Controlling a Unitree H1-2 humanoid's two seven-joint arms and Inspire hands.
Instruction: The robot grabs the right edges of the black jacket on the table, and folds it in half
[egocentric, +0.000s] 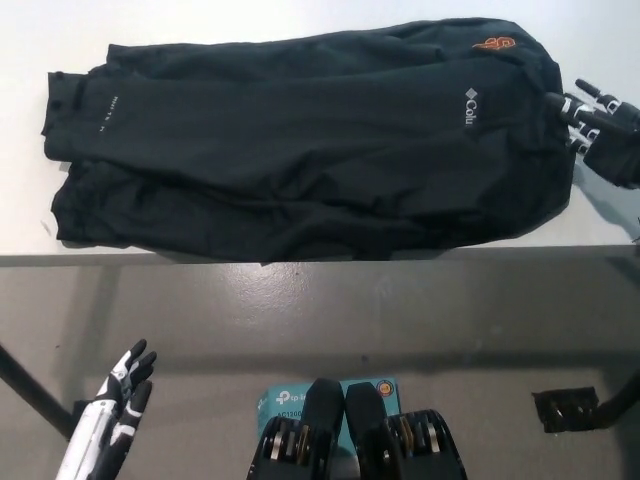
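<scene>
My right hand (598, 118) is at the far right edge of the view, black, with its fingers (566, 104) spread apart and holding nothing. The fingertips reach in over the right edge of the black jacket (310, 140), at or just above the cloth; I cannot tell whether they actually press on it. The palm sits just beside that rounded edge, over the white tabletop (200, 22).

The jacket lies flat and crumpled across the tabletop, stretched from left to right and covering most of the surface I can see. A small white logo (467, 106) and an orange emblem (494, 43) sit on its right part, near my right hand. The jacket's lower edge runs close along the near rim of the tabletop.

My left hand (110, 425) is white and hangs low at the lower left, just above the tabletop's height and over the grey floor (320, 320), fingers straight and loosely apart, holding nothing. A teal box (285, 402) lies on the floor at the bottom middle.
</scene>
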